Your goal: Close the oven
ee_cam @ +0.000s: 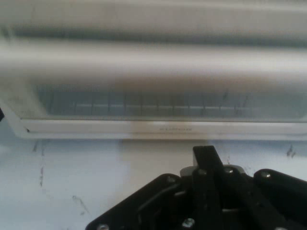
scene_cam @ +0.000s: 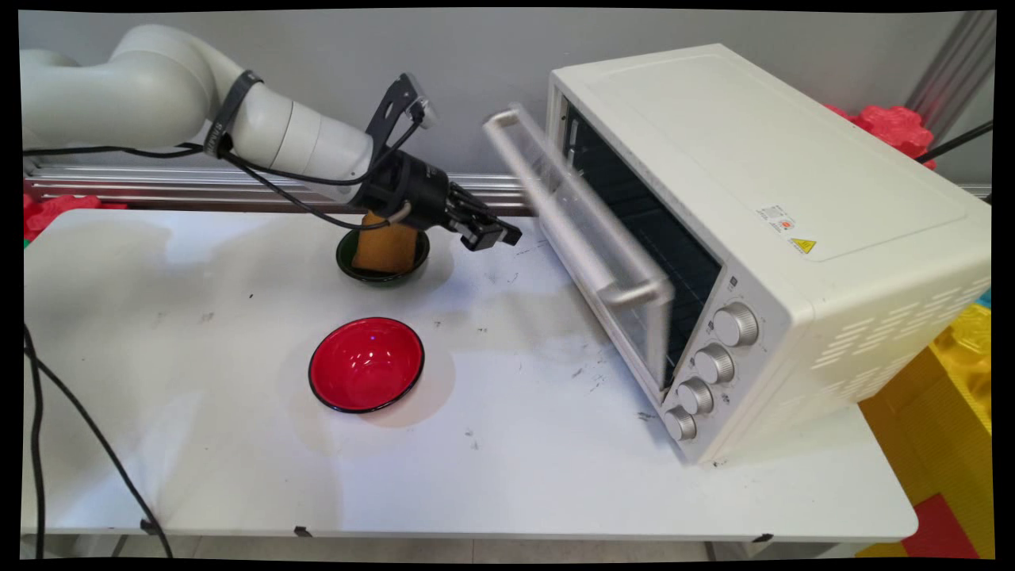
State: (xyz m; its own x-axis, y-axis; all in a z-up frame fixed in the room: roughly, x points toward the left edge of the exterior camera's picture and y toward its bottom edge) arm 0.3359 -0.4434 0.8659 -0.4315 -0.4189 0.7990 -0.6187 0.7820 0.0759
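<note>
- At the left of the white bench (scene_cam: 555,476) you have a shallow, glossy red bowl (scene_cam: 366,365). It stands alone and empty, well apart from the arm.
- Behind it, further back on the bench, you'll see a dark green bowl (scene_cam: 412,266) with a tall orange-brown block (scene_cam: 384,250) standing upright in it. The arm's wrist passes in front and hides the top of the block.
- Your black two-finger claw (scene_cam: 496,234) lies nearly level, just right of the green bowl and a little above the bench. It points at the oven. It is clenched, with the fingers drawn together and nothing between them. In the hand view a single dark finger pillar rises at the centre (ee_cam: 207,158).
- Nearest to the claw is the glass door (scene_cam: 591,238) of the oven, close but not touching. The door stands part open and leans outward from its bottom hinge. Its long pale bar handle (scene_cam: 564,208) runs along the upper edge.
- In the hand view that handle (ee_cam: 153,62) crosses the frame above the glass pane (ee_cam: 153,103), with bare bench below.
- At the right sits the cream-white boxy toaster oven (scene_cam: 753,159), set at an angle on the bench. Four silver knobs (scene_cam: 735,323) run down its front, beside the dark cavity.
</note>
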